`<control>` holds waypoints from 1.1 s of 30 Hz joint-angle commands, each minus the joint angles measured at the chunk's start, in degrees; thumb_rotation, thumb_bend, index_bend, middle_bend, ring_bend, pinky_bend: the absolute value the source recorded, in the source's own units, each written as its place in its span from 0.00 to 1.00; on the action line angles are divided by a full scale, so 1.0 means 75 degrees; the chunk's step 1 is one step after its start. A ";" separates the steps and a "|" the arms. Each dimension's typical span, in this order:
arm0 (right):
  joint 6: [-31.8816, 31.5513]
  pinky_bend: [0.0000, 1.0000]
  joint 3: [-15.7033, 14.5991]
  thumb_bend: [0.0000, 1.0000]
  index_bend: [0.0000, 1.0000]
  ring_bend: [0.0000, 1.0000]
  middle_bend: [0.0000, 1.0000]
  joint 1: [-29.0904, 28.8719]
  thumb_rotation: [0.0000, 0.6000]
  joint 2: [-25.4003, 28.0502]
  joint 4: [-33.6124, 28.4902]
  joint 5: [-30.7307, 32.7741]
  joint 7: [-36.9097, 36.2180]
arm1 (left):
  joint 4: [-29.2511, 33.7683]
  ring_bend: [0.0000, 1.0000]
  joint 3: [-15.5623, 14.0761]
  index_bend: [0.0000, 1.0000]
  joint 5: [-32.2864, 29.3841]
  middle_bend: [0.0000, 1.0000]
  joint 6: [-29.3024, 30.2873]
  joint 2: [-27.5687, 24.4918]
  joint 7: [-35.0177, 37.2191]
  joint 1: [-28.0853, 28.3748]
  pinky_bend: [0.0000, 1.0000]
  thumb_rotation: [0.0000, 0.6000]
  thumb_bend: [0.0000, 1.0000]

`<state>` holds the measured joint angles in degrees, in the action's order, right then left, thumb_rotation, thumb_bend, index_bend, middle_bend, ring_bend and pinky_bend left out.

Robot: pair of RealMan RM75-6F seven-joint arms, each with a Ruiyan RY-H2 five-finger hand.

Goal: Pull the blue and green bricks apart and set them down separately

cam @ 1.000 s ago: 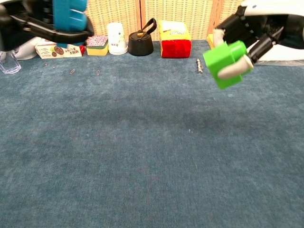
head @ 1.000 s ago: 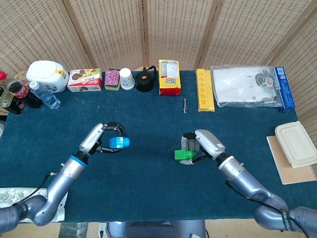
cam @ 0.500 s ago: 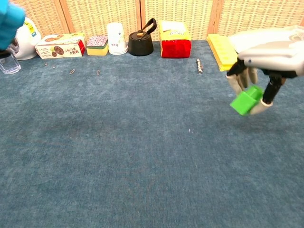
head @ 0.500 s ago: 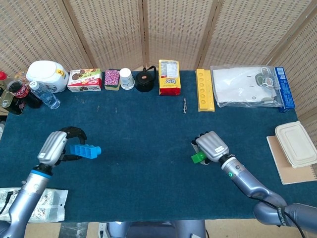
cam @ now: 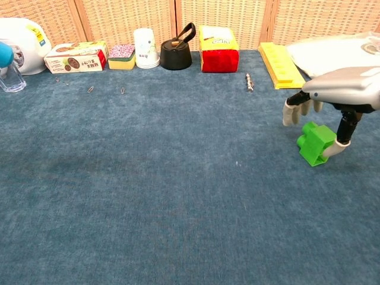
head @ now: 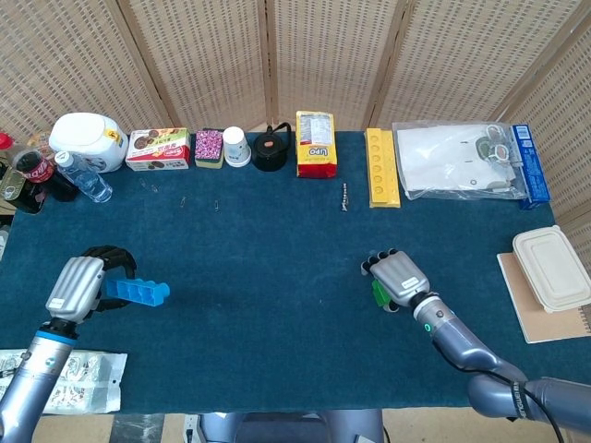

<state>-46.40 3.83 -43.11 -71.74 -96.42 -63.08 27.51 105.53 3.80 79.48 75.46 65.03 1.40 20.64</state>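
The green brick rests on the blue cloth at the right, tipped slightly. My right hand hovers over it: the thumb touches its right side and the other fingers are spread, lifted off it to the left. In the head view my right hand covers most of the green brick. My left hand grips the long blue brick at the table's left, held level above the cloth. Only a sliver of the blue brick shows at the chest view's left edge.
Along the far edge stand a white jug, a snack box, a paper cup, a black kettle, a red-and-yellow bag and a yellow tray. Bottles stand far left. A lidded container sits right.
My right hand lowered the green brick onto the cloth and its fingers came away from it. My left hand carried the blue brick further left and nearer the front edge.
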 commanded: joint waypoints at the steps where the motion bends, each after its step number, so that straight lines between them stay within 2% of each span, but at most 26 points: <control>1: -0.0337 0.29 0.0019 0.09 0.29 0.28 0.31 0.0072 1.00 0.0467 -0.0622 0.0039 0.0123 | -0.0109 0.38 0.0063 0.76 -0.0012 0.52 -0.0008 0.0135 -0.0224 0.0030 0.33 1.00 0.38; 5: -0.0758 0.29 0.0064 0.09 0.29 0.28 0.31 0.0211 1.00 0.0994 -0.1267 -0.0138 0.0152 | -0.0211 0.38 0.0094 0.76 -0.0083 0.52 -0.0148 0.0343 -0.0716 0.0122 0.30 1.00 0.37; 8: -0.1174 0.29 0.0187 0.09 0.29 0.28 0.31 0.0453 1.00 0.1330 -0.1642 -0.0396 -0.0283 | -0.0443 0.36 0.0110 0.76 -0.0184 0.52 -0.0368 0.0672 -0.1379 0.0299 0.28 1.00 0.35; 13: -0.1542 0.29 0.0331 0.09 0.29 0.28 0.31 0.0712 1.00 0.1533 -0.1706 -0.0763 -0.1019 | -0.0597 0.33 0.0207 0.76 -0.0327 0.52 -0.0563 0.1049 -0.2013 0.0510 0.25 1.00 0.33; 18: -0.1679 0.28 0.0393 0.09 0.29 0.28 0.31 0.0814 1.00 0.1644 -0.1654 -0.0965 -0.1340 | -0.0810 0.30 0.0303 0.76 -0.0359 0.51 -0.0686 0.1377 -0.2524 0.0723 0.22 1.00 0.32; 22: -0.1831 0.28 0.0447 0.09 0.29 0.28 0.31 0.0918 1.00 0.1746 -0.1631 -0.1182 -0.1629 | -0.1236 0.25 0.0464 0.76 -0.0519 0.47 -0.0931 0.1995 -0.3078 0.1056 0.20 1.00 0.31; 24: -0.1886 0.28 0.0462 0.09 0.29 0.28 0.31 0.0966 1.00 0.1790 -0.1614 -0.1263 -0.1744 | -0.1440 0.22 0.0542 0.72 -0.0700 0.43 -0.1122 0.2305 -0.3272 0.1225 0.19 1.00 0.28; 27: -0.1935 0.28 0.0491 0.09 0.29 0.28 0.31 0.1022 1.00 0.1876 -0.1635 -0.1350 -0.1918 | -0.1802 0.15 0.0612 0.58 -0.0976 0.36 -0.1404 0.2724 -0.3667 0.1470 0.17 1.00 0.19; 29: -0.1952 0.28 0.0501 0.09 0.29 0.28 0.31 0.1048 1.00 0.1908 -0.1618 -0.1396 -0.1999 | -0.1944 0.12 0.0635 0.45 -0.1225 0.30 -0.1583 0.2905 -0.3927 0.1583 0.16 1.00 0.12; 32: -0.2031 0.28 0.0495 0.09 0.29 0.28 0.31 0.1117 1.00 0.1909 -0.1557 -0.1493 -0.2095 | -0.2035 0.05 0.0685 0.20 -0.1782 0.21 -0.1904 0.3100 -0.4367 0.1755 0.14 1.00 0.06; 33: -0.2063 0.28 0.0496 0.09 0.29 0.29 0.31 0.1137 1.00 0.1915 -0.1537 -0.1524 -0.2103 | -0.2013 0.03 0.0709 0.17 -0.1920 0.20 -0.1954 0.3122 -0.4461 0.1790 0.14 1.00 0.06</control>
<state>-61.65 7.54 -34.76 -57.43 -108.10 -74.29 11.86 90.96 8.59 67.50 62.45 87.22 -30.34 32.89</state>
